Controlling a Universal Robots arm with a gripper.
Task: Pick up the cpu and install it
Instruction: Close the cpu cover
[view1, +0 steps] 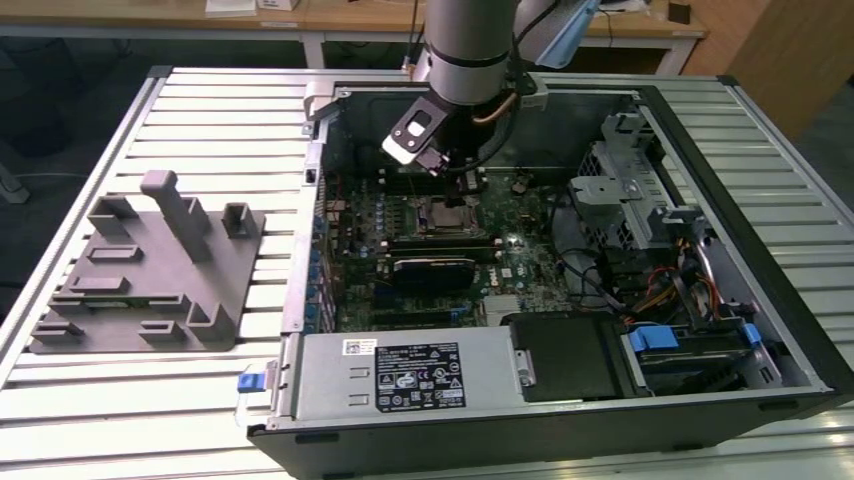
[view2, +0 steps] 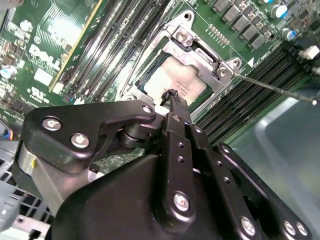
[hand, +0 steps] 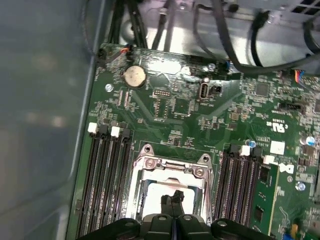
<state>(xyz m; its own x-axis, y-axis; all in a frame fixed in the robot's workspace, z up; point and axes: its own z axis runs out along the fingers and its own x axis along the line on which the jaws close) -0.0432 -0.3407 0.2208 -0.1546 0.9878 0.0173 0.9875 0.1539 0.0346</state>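
Probably a robotics lab: open computer case (view1: 534, 438) on slatted metal bench (view1: 147, 412).

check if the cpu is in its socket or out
In. The cpu lies flat within the metal socket frame on the motherboard, the gripper right over it. Fully seated or not: cannot tell.

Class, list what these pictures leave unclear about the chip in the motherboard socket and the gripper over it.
- Second wrist view: the black gripper covers one edge of the silvery-beige square cpu; whether they touch is unclear.
- First wrist view: the gripper's body hides part of the cpu.
- Exterior view: the metal-framed socket is too small to judge seating.
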